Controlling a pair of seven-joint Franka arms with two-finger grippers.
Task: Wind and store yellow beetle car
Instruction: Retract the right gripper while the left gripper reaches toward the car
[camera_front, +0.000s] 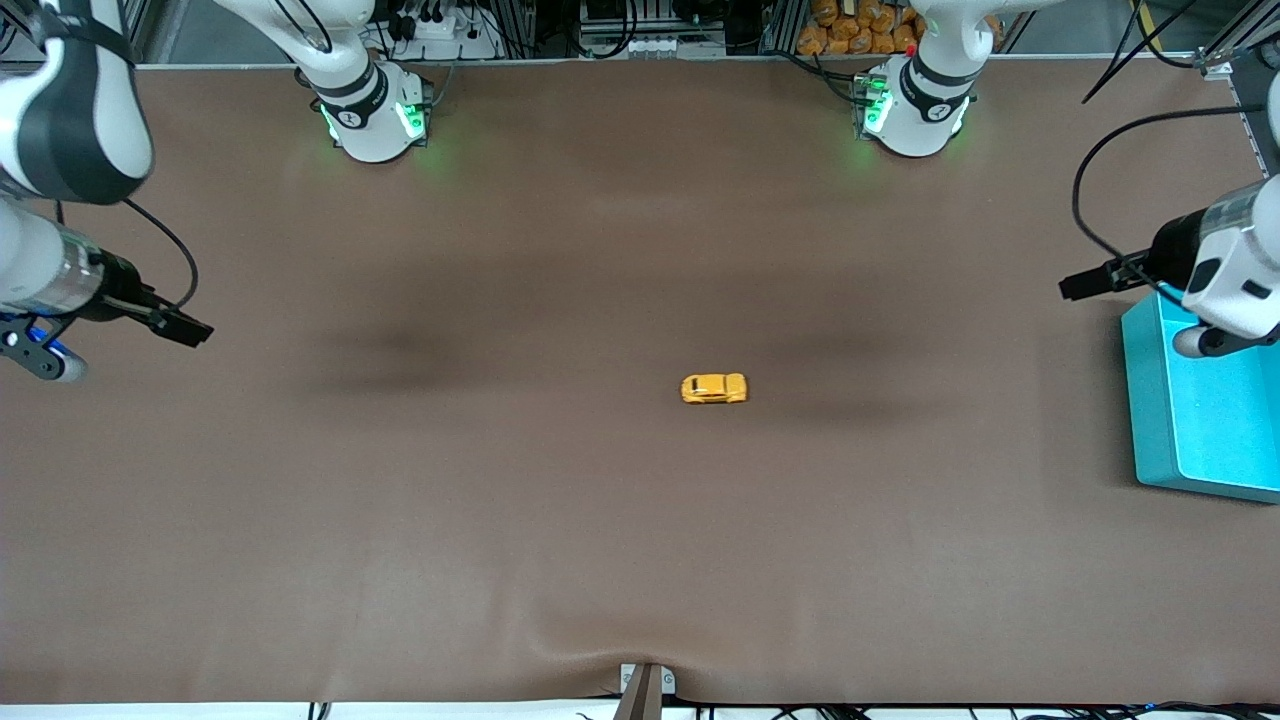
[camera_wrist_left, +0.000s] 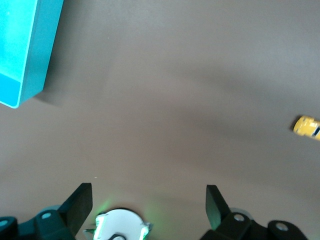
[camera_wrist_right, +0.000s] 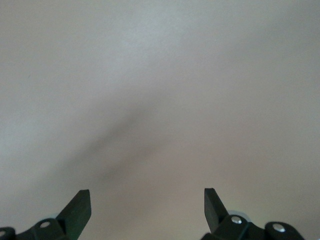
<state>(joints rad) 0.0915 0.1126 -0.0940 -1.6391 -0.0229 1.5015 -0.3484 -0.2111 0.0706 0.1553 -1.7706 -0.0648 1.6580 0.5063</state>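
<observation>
The yellow beetle car (camera_front: 714, 389) is a tiny yellow-orange toy standing alone on the brown table near its middle. It also shows small at the edge of the left wrist view as the car (camera_wrist_left: 307, 126). My left gripper (camera_front: 1203, 344) hangs up over bare table beside the teal bin (camera_front: 1200, 430) at the left arm's end of the table. It is open with nothing in it, its fingertips (camera_wrist_left: 82, 197) wide apart. My right gripper (camera_front: 45, 358) hangs over the right arm's end of the table, far from the car. It is open and empty too, over bare table (camera_wrist_right: 150, 100).
The teal bin (camera_wrist_left: 25, 50) is an open box much larger than the car. The two arm bases (camera_front: 375, 115) (camera_front: 915, 110) stand along the table's edge farthest from the front camera. Cables hang by both wrists.
</observation>
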